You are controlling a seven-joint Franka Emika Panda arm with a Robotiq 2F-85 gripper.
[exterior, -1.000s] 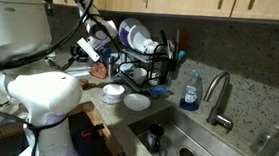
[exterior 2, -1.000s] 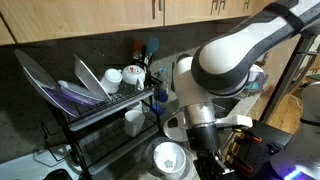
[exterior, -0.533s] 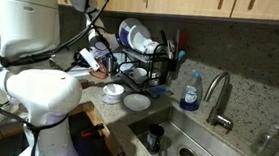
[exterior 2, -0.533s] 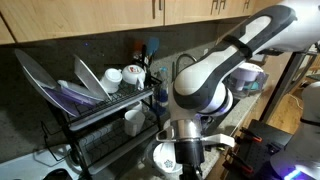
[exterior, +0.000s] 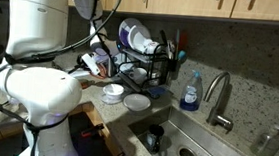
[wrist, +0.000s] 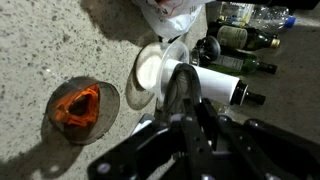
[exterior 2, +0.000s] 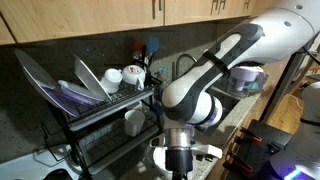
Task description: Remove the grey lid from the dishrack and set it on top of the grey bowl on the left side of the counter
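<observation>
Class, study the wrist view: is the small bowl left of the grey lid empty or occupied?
Occupied: the small bowl beside the grey lid holds a crumpled orange thing.

No lettering can be read anywhere. The blue soap bottle [exterior: 191, 90], by the sink on the right in an exterior view, carries a pale label too small to make out. In the wrist view, the dark bottles [wrist: 243, 40] at the far right show labels, but they are blurred.

plates [exterior 2: 88, 80] in dishrack [exterior 2: 105, 112], soap bottle [exterior: 191, 90] behind sink [exterior: 202, 155]
</observation>
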